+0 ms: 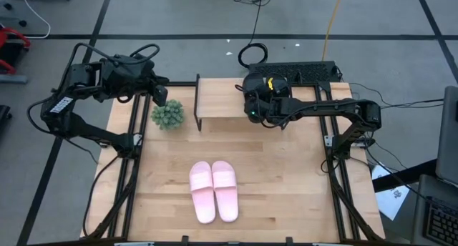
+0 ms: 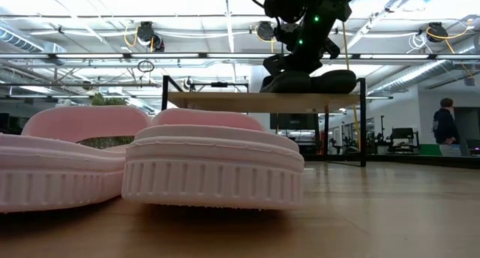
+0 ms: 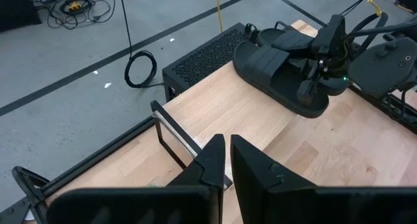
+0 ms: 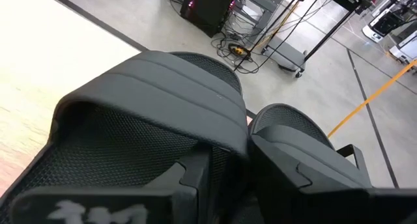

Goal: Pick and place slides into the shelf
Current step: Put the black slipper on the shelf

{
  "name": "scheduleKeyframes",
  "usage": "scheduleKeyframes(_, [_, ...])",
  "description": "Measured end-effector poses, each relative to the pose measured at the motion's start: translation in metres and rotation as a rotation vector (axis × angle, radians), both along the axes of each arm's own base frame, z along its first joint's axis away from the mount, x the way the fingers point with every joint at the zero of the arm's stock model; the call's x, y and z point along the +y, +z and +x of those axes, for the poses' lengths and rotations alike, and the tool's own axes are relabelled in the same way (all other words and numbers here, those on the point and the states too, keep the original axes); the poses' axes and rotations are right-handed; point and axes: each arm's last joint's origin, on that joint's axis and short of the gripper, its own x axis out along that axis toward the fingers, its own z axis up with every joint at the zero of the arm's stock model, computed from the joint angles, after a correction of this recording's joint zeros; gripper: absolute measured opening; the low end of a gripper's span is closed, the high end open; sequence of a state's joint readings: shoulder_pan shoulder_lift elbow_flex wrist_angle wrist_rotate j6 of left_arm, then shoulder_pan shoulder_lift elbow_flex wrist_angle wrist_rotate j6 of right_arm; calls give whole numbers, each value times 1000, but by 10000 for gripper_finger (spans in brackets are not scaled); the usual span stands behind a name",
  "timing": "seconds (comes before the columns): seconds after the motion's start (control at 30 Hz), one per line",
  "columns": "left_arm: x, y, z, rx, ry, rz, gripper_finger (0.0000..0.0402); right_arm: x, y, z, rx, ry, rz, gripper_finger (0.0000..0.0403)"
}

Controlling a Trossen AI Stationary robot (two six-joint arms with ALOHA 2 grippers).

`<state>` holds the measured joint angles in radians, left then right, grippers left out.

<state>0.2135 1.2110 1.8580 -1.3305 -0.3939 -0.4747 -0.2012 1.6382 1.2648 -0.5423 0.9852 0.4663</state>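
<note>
Black slides (image 3: 281,71) sit side by side on the shelf's (image 1: 222,97) right end. Right gripper (image 1: 266,103) over them, fingers astride one strap; grip or release, cannot tell. Pink slides (image 1: 213,190) lie near-centre on table (image 1: 286,174). Left gripper (image 1: 160,94) closed, empty, beside plant (image 1: 167,114).

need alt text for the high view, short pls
Seen from above, the right gripper sits over the black slides on the shelf. A pink pair lies on the table; the left gripper waits near a small plant.
</note>
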Motion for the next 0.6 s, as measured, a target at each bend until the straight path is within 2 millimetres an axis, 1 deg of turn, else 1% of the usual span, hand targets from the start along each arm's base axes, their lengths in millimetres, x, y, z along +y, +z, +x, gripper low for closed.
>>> scheduleKeyframes(0.13, [0, 0, 0, 0, 0, 0, 26, 1, 4, -2, 3, 15, 1, 89])
scheduleKeyframes(0.47, [0, 0, 0, 0, 1, 0, 26, 5, 31, -16, -74, 63, 25, 89])
scheduleKeyframes(0.6, [0, 0, 0, 0, 1, 0, 26, 7, 32, -16, -78, 75, 29, 89])
